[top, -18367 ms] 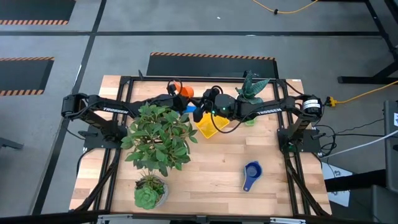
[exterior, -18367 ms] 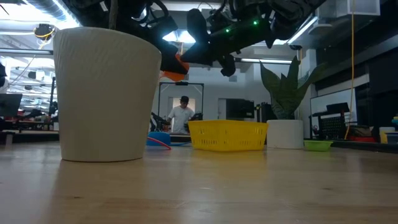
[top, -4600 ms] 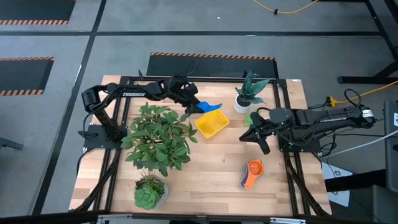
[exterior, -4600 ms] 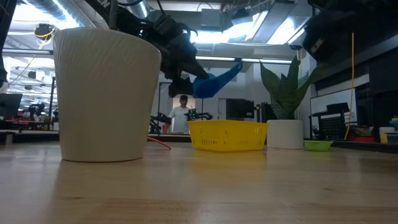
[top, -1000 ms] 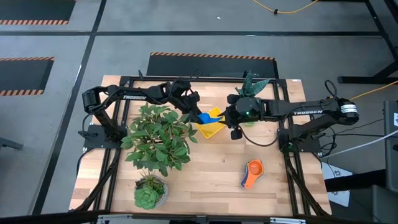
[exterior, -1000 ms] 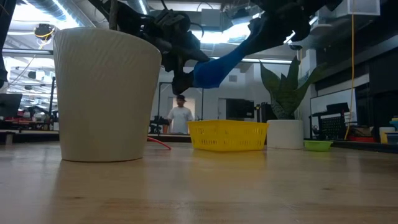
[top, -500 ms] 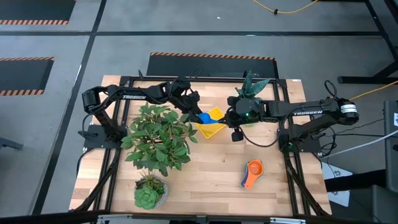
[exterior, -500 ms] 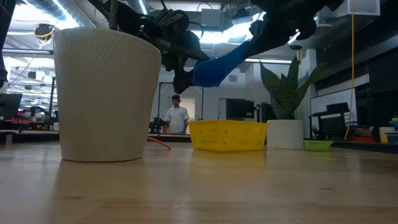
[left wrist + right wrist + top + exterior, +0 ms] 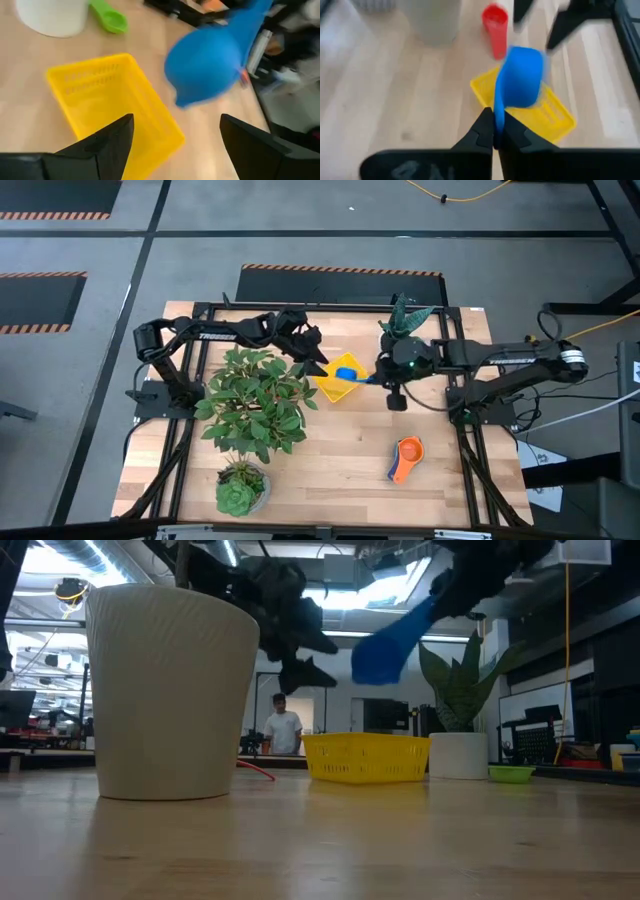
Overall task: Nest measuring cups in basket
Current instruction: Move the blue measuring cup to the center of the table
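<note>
A blue measuring cup (image 9: 347,372) hangs above the yellow basket (image 9: 335,387), which rests flat on the table at the far middle. My right gripper (image 9: 377,376) is shut on the cup's handle. My left gripper (image 9: 318,355) stands open just left of the cup, with nothing between its fingers (image 9: 110,145). An orange cup (image 9: 409,450) sits inside another blue cup on the table at the near right. A green cup (image 9: 112,20) lies by a white pot beyond the basket. My right gripper pinches the blue cup's flat handle (image 9: 496,112) between its two fingers, which lie along it. It comes from the table's right. The cup is lifted clear over the basket (image 9: 365,755) and tilted, its bowl (image 9: 380,650) lower than the handle.
A big leafy plant (image 9: 255,395) in a white pot (image 9: 170,690) stands left of the basket. A small succulent pot (image 9: 240,492) sits at the near left. A spiky plant in a white pot (image 9: 398,330) stands at the far right. A red cup-like thing (image 9: 495,25) lies left of the basket.
My right gripper has drawn back toward the table's right with the blue cup. The cup has come away from my left gripper's fingers and now hangs over the basket. My left gripper has moved a little lower and opened.
</note>
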`<move>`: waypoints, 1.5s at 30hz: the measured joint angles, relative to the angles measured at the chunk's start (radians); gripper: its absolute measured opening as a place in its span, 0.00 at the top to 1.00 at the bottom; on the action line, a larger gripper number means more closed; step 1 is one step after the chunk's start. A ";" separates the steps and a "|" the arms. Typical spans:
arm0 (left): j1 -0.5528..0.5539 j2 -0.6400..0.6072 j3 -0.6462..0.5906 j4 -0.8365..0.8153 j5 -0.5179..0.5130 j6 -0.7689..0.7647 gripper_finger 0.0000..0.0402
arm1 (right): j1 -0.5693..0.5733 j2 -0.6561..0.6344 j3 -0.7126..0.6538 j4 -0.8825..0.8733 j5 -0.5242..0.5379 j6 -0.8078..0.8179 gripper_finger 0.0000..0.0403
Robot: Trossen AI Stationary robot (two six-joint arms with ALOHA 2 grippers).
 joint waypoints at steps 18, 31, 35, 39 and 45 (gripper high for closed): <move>-0.031 -0.005 0.003 0.017 -0.084 -0.002 0.28 | 0.137 -0.057 -0.112 -0.196 -0.146 0.721 0.98; -0.037 -0.005 0.003 0.017 -0.083 -0.005 0.28 | 0.161 -0.051 -0.324 0.274 -0.241 0.874 0.98; -0.037 -0.005 0.003 0.018 -0.083 -0.005 0.28 | 0.161 -0.051 -0.423 0.425 -0.276 0.946 0.98; -0.037 -0.005 0.003 0.017 -0.083 -0.005 0.28 | 0.161 -0.051 -0.502 0.564 -0.295 1.016 0.98; -0.037 -0.005 0.003 0.018 -0.083 -0.005 0.28 | 0.161 -0.051 -0.546 0.588 -0.295 1.043 0.97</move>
